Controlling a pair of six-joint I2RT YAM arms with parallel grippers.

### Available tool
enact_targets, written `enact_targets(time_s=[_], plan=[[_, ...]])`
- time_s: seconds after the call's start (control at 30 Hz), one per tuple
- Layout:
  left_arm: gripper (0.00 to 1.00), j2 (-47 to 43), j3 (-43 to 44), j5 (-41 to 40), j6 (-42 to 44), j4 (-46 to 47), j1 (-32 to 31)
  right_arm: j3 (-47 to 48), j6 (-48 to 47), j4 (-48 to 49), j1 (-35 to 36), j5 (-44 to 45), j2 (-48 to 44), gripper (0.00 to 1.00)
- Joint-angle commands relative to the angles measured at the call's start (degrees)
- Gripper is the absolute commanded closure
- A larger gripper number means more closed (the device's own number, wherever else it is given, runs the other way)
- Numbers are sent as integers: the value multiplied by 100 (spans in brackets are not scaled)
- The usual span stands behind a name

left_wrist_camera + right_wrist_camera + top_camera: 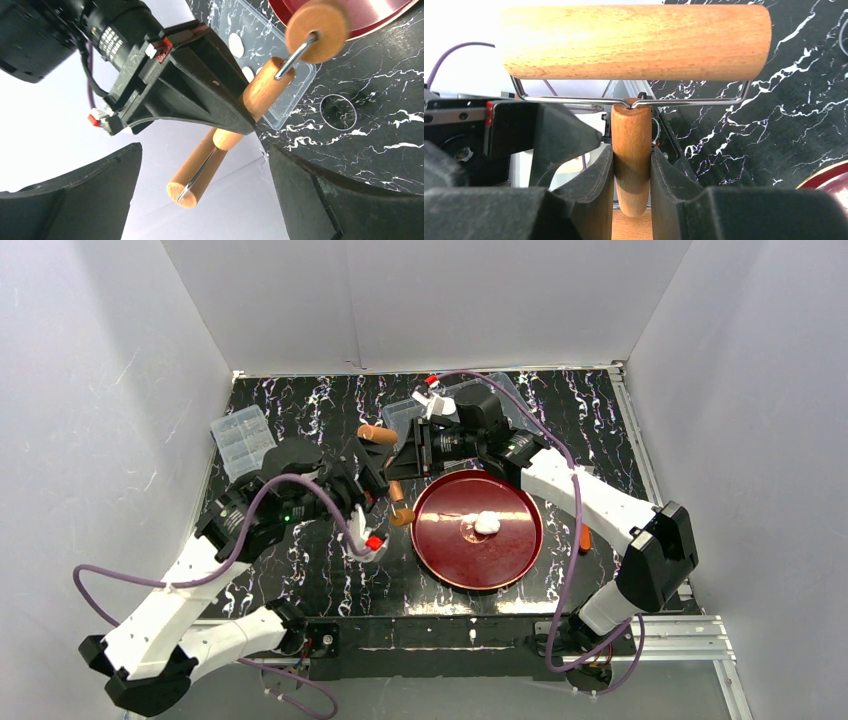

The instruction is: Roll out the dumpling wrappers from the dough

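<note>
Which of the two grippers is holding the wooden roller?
The right gripper: its jaws clamp the handle of the wooden roller. The left gripper has its jaws wide open, not gripping it.

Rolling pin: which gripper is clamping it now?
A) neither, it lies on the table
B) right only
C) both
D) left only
B: the right wrist view shows the right gripper clamping the rolling pin by its wooden handle, while the left gripper has its jaws wide apart, not pressing on it.

roller (634,42) and right tool (631,167) crowd plate's (500,565) far-left rim, near side open
</note>
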Motion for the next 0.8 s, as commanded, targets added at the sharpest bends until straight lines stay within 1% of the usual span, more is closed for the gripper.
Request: enact_targets(time_s=[0.0, 0.1, 0.23, 0.3, 0.37, 0.47, 0.53, 0.63, 0.7, 0.77], plan=[[2, -579, -345, 581, 637, -63, -33, 39, 190, 575, -22, 181, -182, 99], [7, -779, -733, 541, 1334, -146, -160, 178, 224, 580, -24, 181, -135, 99], [8, -613, -644, 521, 1327, -641, -428, 264, 192, 511, -23, 242, -128, 99], [7, -502, -612, 456, 1395, -654, -562, 264, 180, 467, -21, 250, -129, 99], [8, -387, -644, 214, 1615, -650, -681, 274, 149, 428, -9, 256, -125, 99], [10, -339, -746, 76, 1894, -647, -855, 331, 56, 266, 31, 310, -83, 99], [11, -273, -762, -192, 1992, -662, -969, 351, 49, 255, 40, 326, -77, 99], [16, -78, -662, -541, 1983, -703, -1000, 422, 5, 195, 65, 339, -77, 99], [16, 11, -566, -660, 2001, -710, -1001, 472, -47, 120, 100, 356, -77, 99], [17, 117, -522, -880, 2197, -712, -998, 490, -52, 114, 123, 349, -77, 99]])
